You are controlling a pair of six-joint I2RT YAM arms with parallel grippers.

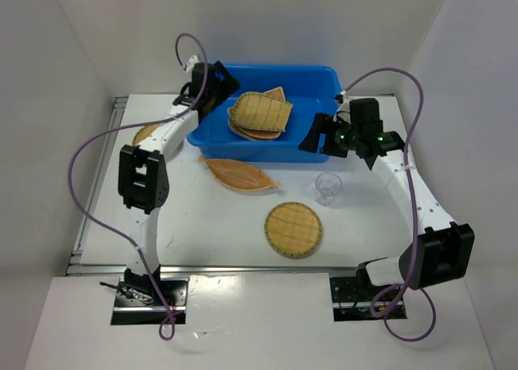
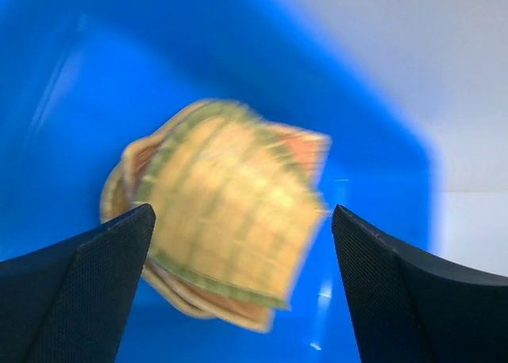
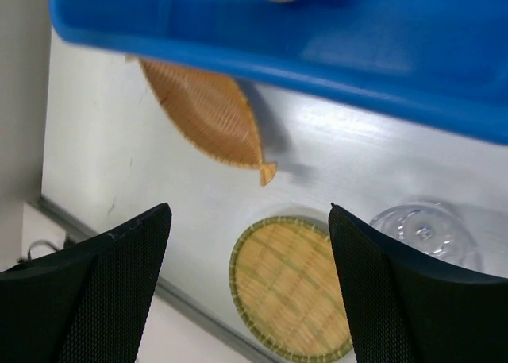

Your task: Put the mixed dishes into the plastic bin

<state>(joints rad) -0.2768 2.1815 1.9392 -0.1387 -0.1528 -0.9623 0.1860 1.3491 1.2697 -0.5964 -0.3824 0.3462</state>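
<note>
The blue plastic bin (image 1: 312, 87) stands at the back middle of the table and holds a stack of woven-bamboo trays (image 1: 259, 115). My left gripper (image 1: 212, 82) hangs open and empty over the bin's left end. In its wrist view (image 2: 242, 212) the jaws stand wide above the stacked trays (image 2: 226, 220) inside the bin (image 2: 381, 180). My right gripper (image 1: 320, 135) is open and empty by the bin's front right corner. On the table lie a leaf-shaped tray (image 1: 239, 174), a round tray (image 1: 293, 228) and a clear cup (image 1: 328, 188).
The right wrist view has the gripper (image 3: 248, 208) above the bin's front rim (image 3: 317, 61), the leaf tray (image 3: 206, 113), the round tray (image 3: 290, 287) and the cup (image 3: 425, 232). Another tan tray (image 1: 146, 133) lies half hidden under my left arm. White walls enclose the table.
</note>
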